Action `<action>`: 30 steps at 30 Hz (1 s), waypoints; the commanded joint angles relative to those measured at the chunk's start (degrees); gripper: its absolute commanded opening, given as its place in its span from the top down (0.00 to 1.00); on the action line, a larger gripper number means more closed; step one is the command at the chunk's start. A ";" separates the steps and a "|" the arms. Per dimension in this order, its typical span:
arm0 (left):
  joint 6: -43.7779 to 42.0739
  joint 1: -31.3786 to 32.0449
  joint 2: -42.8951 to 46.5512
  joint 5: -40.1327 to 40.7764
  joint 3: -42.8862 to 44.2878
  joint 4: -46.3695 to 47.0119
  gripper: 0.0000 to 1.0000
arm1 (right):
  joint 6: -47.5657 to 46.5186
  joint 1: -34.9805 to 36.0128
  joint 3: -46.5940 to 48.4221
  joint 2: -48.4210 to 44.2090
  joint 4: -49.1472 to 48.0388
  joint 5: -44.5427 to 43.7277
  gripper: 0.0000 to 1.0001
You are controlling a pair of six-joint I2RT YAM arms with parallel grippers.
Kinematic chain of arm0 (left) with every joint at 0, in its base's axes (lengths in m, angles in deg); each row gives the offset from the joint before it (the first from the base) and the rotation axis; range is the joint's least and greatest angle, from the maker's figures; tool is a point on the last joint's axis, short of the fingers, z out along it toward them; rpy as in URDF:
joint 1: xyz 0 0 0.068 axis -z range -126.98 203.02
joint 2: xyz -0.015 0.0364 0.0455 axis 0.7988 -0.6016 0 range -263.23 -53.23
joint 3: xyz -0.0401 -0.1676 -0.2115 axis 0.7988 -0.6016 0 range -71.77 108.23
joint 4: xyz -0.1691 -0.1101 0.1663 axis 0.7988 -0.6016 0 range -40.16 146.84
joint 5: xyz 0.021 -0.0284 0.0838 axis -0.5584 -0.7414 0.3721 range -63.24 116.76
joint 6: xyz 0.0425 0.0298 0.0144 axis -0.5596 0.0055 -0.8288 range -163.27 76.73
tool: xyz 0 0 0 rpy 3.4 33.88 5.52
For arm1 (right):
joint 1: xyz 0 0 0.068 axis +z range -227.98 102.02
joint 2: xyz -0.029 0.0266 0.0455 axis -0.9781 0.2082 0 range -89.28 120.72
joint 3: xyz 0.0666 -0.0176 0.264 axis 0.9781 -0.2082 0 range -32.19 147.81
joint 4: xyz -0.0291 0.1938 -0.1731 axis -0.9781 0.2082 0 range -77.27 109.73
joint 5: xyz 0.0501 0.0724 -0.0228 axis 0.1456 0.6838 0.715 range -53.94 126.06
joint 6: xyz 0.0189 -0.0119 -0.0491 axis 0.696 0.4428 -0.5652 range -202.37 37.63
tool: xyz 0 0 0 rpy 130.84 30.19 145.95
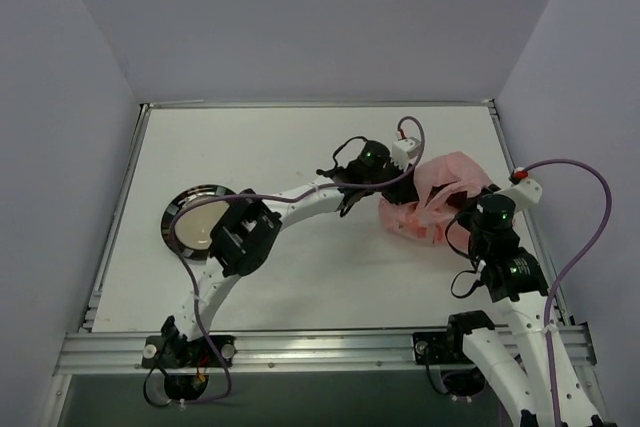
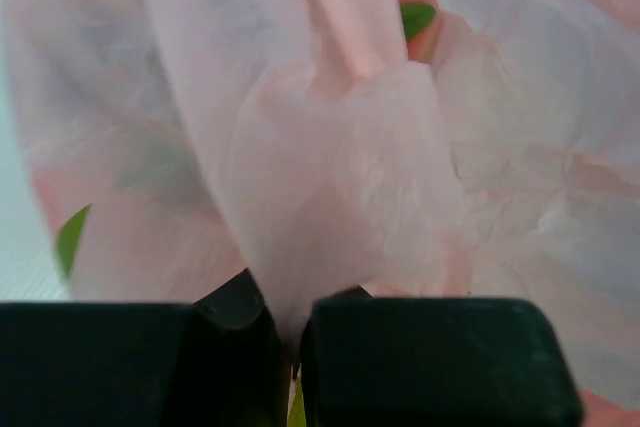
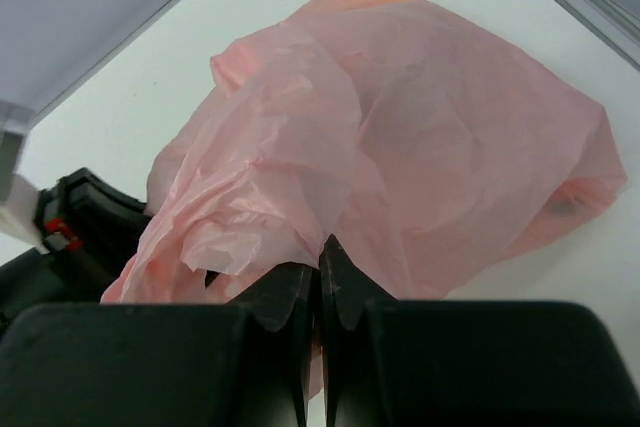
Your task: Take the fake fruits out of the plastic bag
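The pink plastic bag (image 1: 430,197) lies crumpled at the right of the table, between my two grippers. My left gripper (image 1: 372,187) is at its left side, shut on a fold of the bag (image 2: 330,177). My right gripper (image 1: 470,219) is at its near right side, shut on the film of the bag (image 3: 400,147). Inside the bag, a red fruit with a green leaf (image 2: 415,17) shows through the film in the left wrist view. Another green leaf (image 2: 70,239) shows at the left. The other fruits are hidden.
A round dark-rimmed plate (image 1: 200,219) sits at the left, partly under the left arm. The table's raised rim runs close behind and to the right of the bag (image 1: 505,147).
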 commanded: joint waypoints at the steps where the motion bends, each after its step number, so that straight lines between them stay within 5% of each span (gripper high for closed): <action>1: 3.95 -2.64 14.55 5.75 -2.03 10.88 0.98 | -1.30 -0.60 0.33 2.31 -8.46 3.69 1.00; 11: 8.60 -3.78 14.32 4.52 7.10 1.21 0.98 | 0.45 -12.45 6.05 11.88 -17.68 6.43 1.00; 17: 4.50 -3.70 15.81 2.86 9.21 -5.98 0.97 | 1.87 -24.33 4.98 14.26 -22.45 24.27 1.00; 22: -2.98 -4.05 20.63 -4.70 -0.44 -1.69 0.10 | 0.63 -24.77 3.41 12.60 -22.36 24.53 1.00; 24: -7.36 -3.61 21.70 -6.02 -3.26 -2.04 0.01 | 0.72 -24.86 2.62 12.42 -22.27 25.33 1.00; 30: -17.82 -1.85 19.60 -5.78 0.76 -11.78 0.06 | 0.72 -25.03 1.12 11.81 -22.27 27.00 1.00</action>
